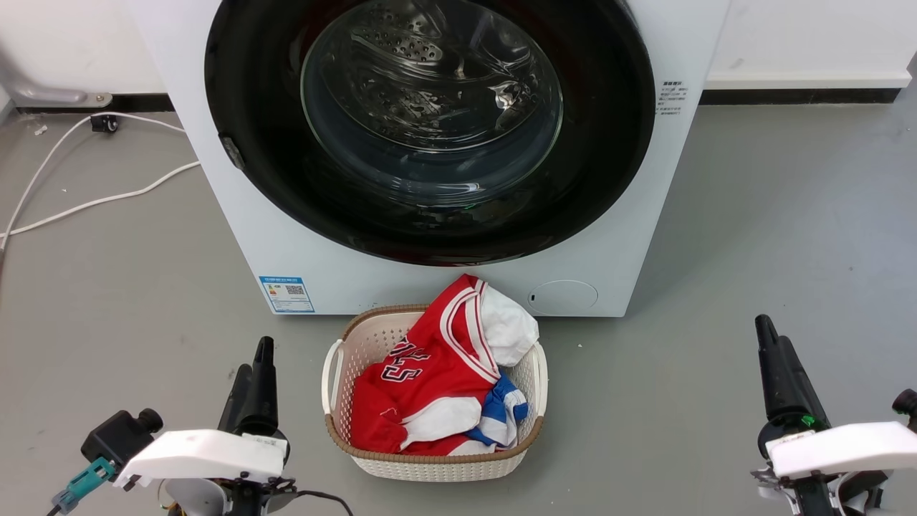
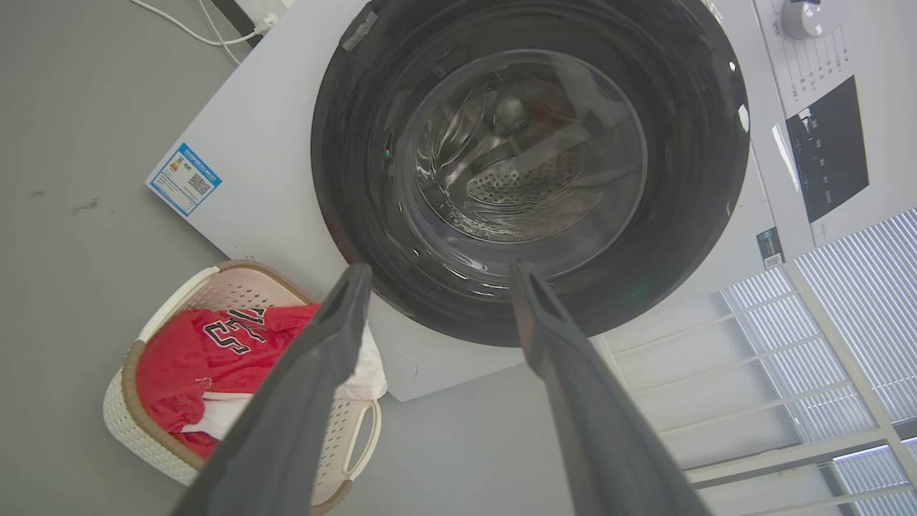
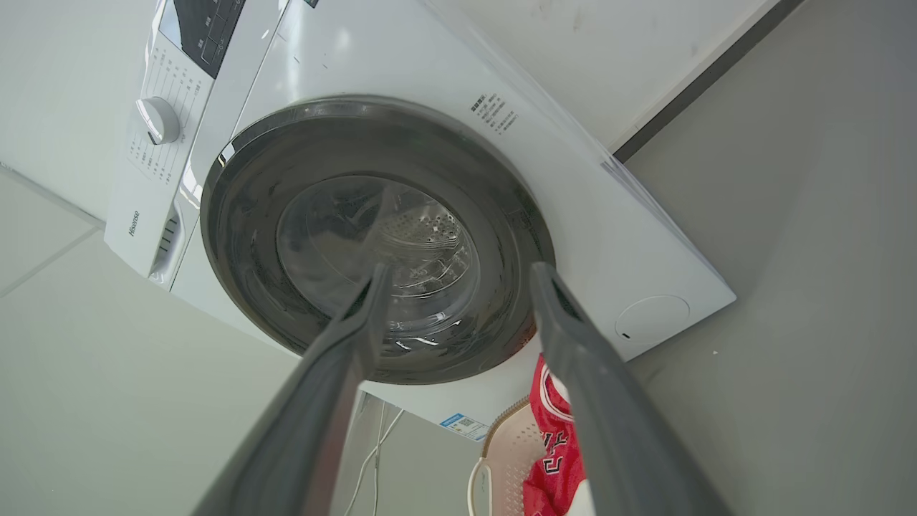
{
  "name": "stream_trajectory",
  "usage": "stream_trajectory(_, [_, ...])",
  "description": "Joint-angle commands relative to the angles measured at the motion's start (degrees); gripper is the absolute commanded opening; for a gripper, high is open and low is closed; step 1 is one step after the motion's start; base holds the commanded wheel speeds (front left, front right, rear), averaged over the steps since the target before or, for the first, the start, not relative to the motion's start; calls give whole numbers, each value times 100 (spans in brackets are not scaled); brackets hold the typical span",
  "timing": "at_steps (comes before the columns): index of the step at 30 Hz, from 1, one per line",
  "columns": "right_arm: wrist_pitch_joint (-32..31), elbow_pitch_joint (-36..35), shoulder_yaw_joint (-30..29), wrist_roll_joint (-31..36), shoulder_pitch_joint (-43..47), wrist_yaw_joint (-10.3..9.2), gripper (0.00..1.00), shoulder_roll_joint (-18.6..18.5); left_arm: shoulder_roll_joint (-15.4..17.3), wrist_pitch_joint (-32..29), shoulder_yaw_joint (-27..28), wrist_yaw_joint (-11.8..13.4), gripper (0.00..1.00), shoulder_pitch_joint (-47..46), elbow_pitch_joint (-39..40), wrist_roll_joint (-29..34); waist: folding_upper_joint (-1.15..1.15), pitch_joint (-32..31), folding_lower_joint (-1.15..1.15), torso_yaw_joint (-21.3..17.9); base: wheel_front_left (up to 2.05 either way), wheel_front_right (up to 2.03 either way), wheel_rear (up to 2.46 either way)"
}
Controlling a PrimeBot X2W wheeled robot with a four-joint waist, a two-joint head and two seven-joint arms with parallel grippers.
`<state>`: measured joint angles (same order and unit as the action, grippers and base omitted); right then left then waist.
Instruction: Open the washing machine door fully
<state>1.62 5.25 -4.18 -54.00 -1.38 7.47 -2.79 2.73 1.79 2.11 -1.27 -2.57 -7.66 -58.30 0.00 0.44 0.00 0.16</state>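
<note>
The washing machine [image 1: 648, 236] stands straight ahead, a white box on the grey floor. Its washing machine door [image 1: 609, 143], a glossy black disc with a clear glass bowl, lies flat against the front, shut. A small grey catch [image 1: 231, 151] sits on the door's left rim. My left gripper [image 1: 256, 358] hovers low at the left and my right gripper [image 1: 774, 335] low at the right, both well short of the machine. In the wrist views the left gripper [image 2: 440, 271] and right gripper [image 3: 460, 271] are open and empty, facing the door [image 2: 358, 143] [image 3: 243, 236].
A white laundry basket [image 1: 365, 337] holding a red jersey [image 1: 430, 365] and other clothes sits on the floor just before the machine, between my arms. White cables [image 1: 86, 204] run across the floor at the left. A white rack [image 2: 824, 373] stands beside the machine.
</note>
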Motion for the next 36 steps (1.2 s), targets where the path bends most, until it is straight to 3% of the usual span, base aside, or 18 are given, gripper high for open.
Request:
stream_trajectory(1, [70,-151,22,232,-28,2,100,-14,12,56,-23,49,100,-22,117,239,0,2,0,0,0,0,0])
stream_trajectory(17, [380,-437,170,1743,132,2,100,-14,159,368,-423,437,100,59,281,1781,0,1,0,20,0,0,0])
stream_trajectory(36, [699,-668,238,3072,332,2,100,-14,182,680,-625,564,100,192,432,2954,0,6,0,25,0,0,0])
